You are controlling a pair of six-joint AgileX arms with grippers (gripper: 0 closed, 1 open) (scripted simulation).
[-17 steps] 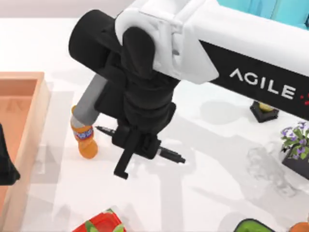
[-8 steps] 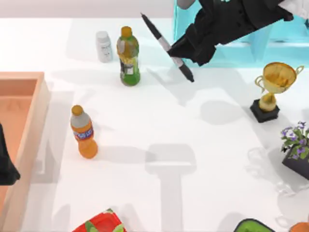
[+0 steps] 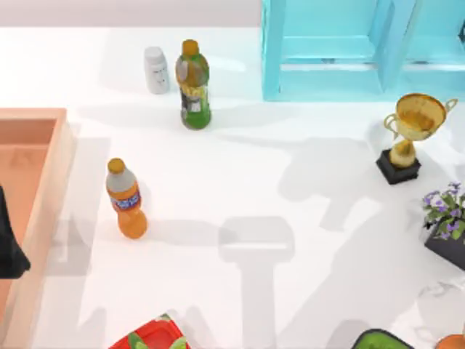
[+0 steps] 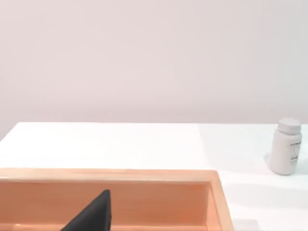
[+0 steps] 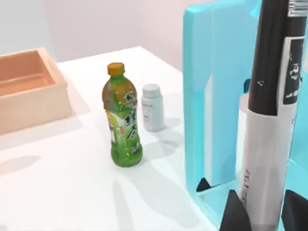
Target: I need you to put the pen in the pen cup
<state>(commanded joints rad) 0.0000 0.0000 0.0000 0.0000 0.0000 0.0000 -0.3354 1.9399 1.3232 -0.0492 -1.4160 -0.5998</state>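
In the right wrist view the pen (image 5: 269, 120) stands upright, black upper part and white lower barrel with dark print. My right gripper (image 5: 264, 214) is shut on its white barrel, a dark fingertip on either side. Directly behind the pen rises the cyan pen cup (image 5: 216, 91), a tall walled holder with dividers that stands at the table's back right (image 3: 327, 80). My left gripper (image 3: 7, 247) is parked at the left edge over the wooden tray, and one dark finger (image 4: 91, 214) of it pokes into the left wrist view.
A green tea bottle (image 3: 193, 86) and a white pill bottle (image 3: 155, 70) stand at the back. An orange soda bottle (image 3: 126, 199) stands beside the wooden tray (image 3: 51, 189). A gold trophy (image 3: 408, 137) and potted flowers (image 3: 447, 218) are on the right. A red pack (image 3: 151, 337) lies at the front.
My right arm carried the pen from above the middle of the table toward the back right, then left the top view. The bottles and the cyan cup are now uncovered.
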